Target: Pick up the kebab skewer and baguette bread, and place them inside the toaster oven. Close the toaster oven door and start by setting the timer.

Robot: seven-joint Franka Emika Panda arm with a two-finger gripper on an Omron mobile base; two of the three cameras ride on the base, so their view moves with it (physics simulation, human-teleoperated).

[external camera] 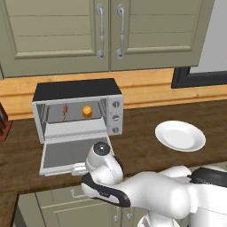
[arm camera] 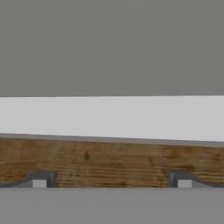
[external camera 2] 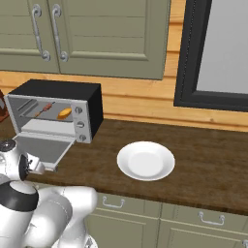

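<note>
Left base view: the toaster oven [external camera: 77, 108] stands on the wooden table [external camera: 142, 146] at about 10 o'clock from the white plate [external camera: 180, 135], well apart from it. The toaster oven door [external camera: 66, 155] hangs open, folded down flat toward the camera on its bottom hinge. Inside the grey cavity, the kebab skewer [external camera: 64, 111] sits toward the left and the baguette bread [external camera: 87, 111] toward the right, the two apart from one another. Three round knobs [external camera: 116, 117] run in a column at 3 o'clock of the cavity. The arm's wrist lies low at the front edge of the open door.

Right base view: the same oven [external camera 2: 58, 109] lies at 10 o'clock of the plate [external camera 2: 145, 161]; skewer [external camera 2: 42, 110] and bread [external camera 2: 64, 114] are seen within, above the lowered door [external camera 2: 43, 147]. Cabinet doors [external camera 2: 97, 34] hang above, and a dark window frame [external camera 2: 186, 63] stands at 1 o'clock.

Hand view: the claw [arm camera: 112, 183] is spread wide, one fingertip [arm camera: 41, 180] at the far left, the other at the far right, holding nothing. Beyond the tips lies wood grain, then a pale band and a grey panel [arm camera: 112, 43], close up; which surfaces these are cannot be told for certain.
</note>
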